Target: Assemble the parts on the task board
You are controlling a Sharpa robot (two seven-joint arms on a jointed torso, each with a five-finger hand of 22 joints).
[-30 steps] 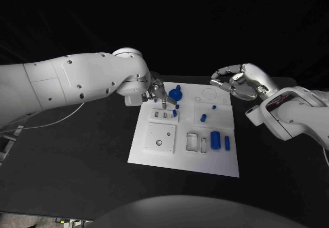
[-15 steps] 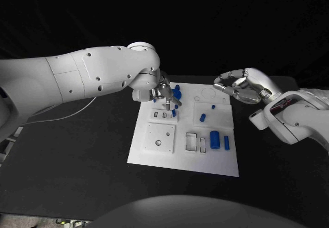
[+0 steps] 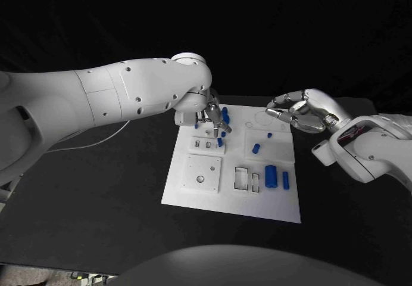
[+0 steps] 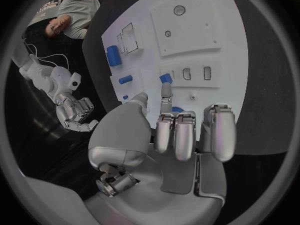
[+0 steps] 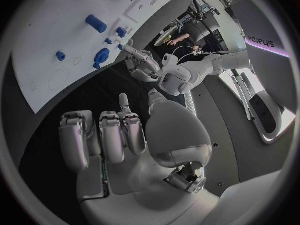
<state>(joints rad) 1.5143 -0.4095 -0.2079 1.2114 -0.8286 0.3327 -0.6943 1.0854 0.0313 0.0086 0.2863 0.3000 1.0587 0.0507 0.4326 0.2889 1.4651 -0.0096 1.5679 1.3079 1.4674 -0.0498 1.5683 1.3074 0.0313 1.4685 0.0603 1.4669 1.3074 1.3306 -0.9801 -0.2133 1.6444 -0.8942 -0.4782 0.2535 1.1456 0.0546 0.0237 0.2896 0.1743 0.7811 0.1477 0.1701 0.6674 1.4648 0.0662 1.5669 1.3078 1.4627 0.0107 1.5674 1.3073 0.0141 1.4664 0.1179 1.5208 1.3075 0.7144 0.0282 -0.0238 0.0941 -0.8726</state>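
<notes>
Left robot hand (image 3: pixel 210 119) moved over flat white task board (image 3: pixel 206 196), fingers curled, empty.

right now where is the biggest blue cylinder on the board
In the head view the biggest blue cylinder lies on the task board in its near right part, between a white rectangular slot and a slimmer blue piece, clear of both robot hands.

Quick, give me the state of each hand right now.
Left hand: over the board's far corner, fingers curled; whether it holds anything cannot be told.
Right hand: fingers curled in, holding nothing.
</notes>
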